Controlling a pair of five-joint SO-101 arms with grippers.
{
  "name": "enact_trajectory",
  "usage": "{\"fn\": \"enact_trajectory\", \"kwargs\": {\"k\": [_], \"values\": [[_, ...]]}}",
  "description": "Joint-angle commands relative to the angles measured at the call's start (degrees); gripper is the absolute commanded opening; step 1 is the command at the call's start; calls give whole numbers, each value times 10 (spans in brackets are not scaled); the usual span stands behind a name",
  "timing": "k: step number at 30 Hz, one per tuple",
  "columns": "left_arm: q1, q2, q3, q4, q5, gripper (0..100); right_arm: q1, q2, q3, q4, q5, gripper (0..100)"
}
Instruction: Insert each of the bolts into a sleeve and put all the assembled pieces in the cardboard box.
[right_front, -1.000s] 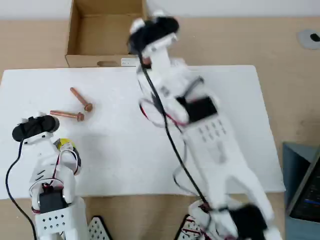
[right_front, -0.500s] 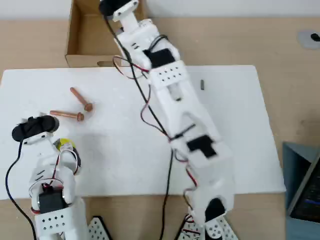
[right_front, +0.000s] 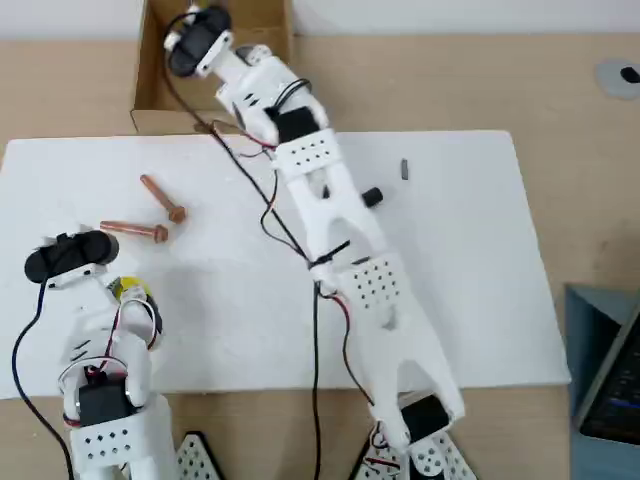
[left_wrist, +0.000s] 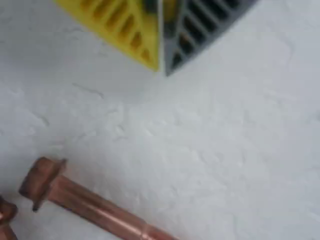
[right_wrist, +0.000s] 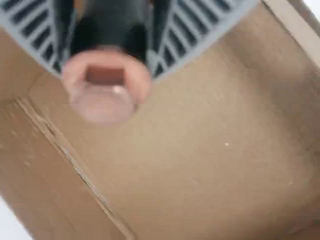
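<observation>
**Holding a sleeved bolt over the box**

Right fingers (right_wrist: 200, 30) sit inside the cardboard box (right_front: 150, 80), clenched on a black sleeve (right_wrist: 112, 25) w/ a copper bolt head (right_wrist: 105, 87) poking out. Left fingers (left_wrist: 125, 30) (one yellow, one grey) are pressed together on nothing, close over the white mat (right_front: 450, 280) on the bench (right_front: 580, 90). Near them lie a loose bolt (right_front: 160, 198) and a second bolt (right_front: 133, 230). A spare sleeve (right_front: 405, 169) lies well apart. The box label (right_front: 258, 123) print is too small to read.

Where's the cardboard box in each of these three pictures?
High view: cardboard box at the top left, beyond the white mat.
Left wrist view: aimed at the mat and a loose bolt instead.
Right wrist view: box floor behind the right gripper, which holds a sleeved bolt.
Shared landmark: that gripper, over the box from above.
</observation>
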Motion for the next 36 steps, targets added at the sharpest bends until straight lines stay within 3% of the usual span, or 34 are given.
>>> {"fn": "enact_trajectory", "kwargs": {"k": [1,7,14,27,36], "values": [[-1,-2,4,-11,0,3,-19,4,-70,6,29,12],[-1,-2,4,-11,0,3,-29,13,-80,42,42,17],[-1,-2,4,-11,0,3,-29,13,-80,84,52,136],[-1,-2,4,-11,0,3,-29,9,-99,91,49,122],[-1,-2,4,-11,0,3,-28,13,-245,246,49,8]]}}
